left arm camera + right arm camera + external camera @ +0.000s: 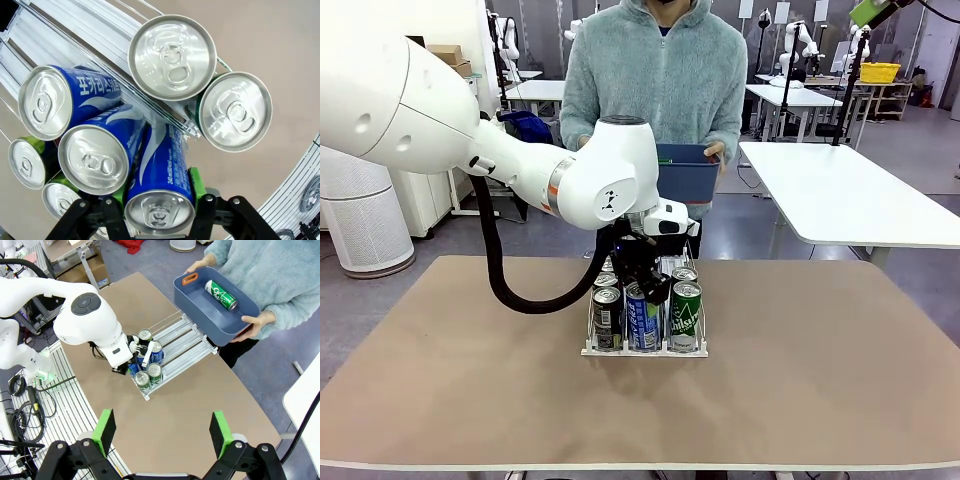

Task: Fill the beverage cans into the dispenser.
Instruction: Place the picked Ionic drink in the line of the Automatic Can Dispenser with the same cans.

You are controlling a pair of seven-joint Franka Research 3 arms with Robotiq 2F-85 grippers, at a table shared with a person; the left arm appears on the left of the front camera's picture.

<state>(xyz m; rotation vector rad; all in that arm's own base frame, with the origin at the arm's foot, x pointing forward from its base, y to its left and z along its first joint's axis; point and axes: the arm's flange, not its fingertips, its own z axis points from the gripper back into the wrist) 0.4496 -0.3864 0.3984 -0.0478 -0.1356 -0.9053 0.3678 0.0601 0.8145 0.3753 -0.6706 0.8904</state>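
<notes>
A white-and-clear three-lane dispenser sits in the middle of a brown table, with cans standing at its near end: a dark can on the left, a green can on the right. The left gripper reaches down over the middle lane, its green pads clenched on a blue can; two more blue cans lie just beside it, touching. The right gripper hangs high above the table with its fingers spread wide, holding nothing. Across the table a person holds a dark blue bin in both hands; another green can lies on its side inside
</notes>
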